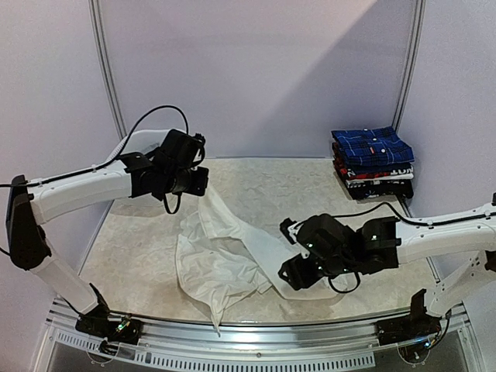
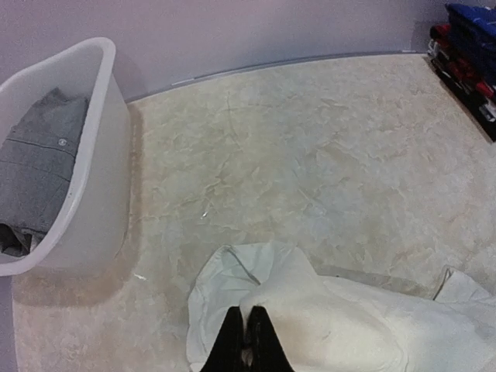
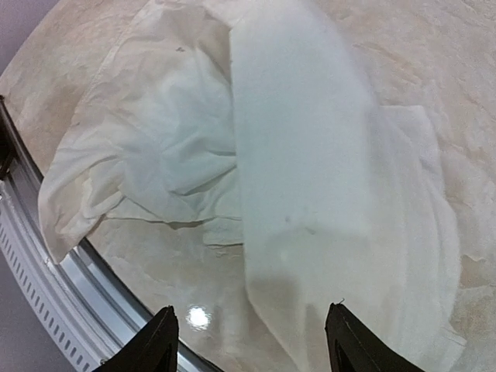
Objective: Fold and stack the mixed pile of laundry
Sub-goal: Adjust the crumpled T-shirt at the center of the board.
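My right end effector (image 3: 254, 342) is open; its jaws stand wide apart, low over the near right part of the white shirt (image 1: 221, 256); a smooth band of that cloth runs away from the wrist between the two jaws; whether either jaw touches the cloth I cannot tell. On the near side of it, the metal rail (image 1: 256, 332) borders the near edge of the tabletop (image 1: 271, 186); a crumpled corner of the white shirt hangs over that rail.

The bulk of the white shirt lies bunched and creased on the near middle of the tabletop, between my two arms; from there one part rises as a taut strip toward the left and farther back.

My left end effector (image 2: 248, 341) is closed on the white shirt; its jaws are pressed together, and a fold of the cloth is pinched at their tips and raised clear of the surface.

Farther left, the white basket (image 2: 101, 194) stands at the far left edge of the tabletop; the grey garment (image 2: 39, 163) lies inside it.

At the far right corner, against the wall, a stack (image 1: 373, 174) of folded garments rests on the tabletop, well apart from the white shirt; the dark blue plaid shirt (image 1: 372, 146) lies folded on top of it.
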{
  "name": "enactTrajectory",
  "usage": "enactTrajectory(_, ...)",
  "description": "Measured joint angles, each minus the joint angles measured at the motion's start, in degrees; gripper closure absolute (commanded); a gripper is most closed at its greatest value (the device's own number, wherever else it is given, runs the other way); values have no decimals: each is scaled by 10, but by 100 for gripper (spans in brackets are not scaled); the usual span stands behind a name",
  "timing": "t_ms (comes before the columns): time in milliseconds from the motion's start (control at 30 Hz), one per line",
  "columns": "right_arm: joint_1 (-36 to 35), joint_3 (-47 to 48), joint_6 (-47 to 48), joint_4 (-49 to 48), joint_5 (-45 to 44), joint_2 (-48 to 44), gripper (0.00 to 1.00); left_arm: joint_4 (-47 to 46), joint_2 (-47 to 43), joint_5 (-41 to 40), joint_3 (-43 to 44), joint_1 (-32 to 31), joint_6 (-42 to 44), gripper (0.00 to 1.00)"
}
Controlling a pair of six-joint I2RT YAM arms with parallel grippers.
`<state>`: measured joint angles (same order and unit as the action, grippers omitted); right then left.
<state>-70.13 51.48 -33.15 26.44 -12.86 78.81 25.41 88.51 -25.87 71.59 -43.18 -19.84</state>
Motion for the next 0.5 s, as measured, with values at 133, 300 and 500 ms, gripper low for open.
enactTrajectory(133,-38,32,-9,-16,10,63,37,-2,-4,14,0,34,3,100)
enactTrajectory(300,-64,53,-37,-3,5,151,40,-2,-4,27,0,46,5,100)
enactTrajectory(500,-80,54,-74,24,-19,211,45,-2,-3,32,0,53,8,100)
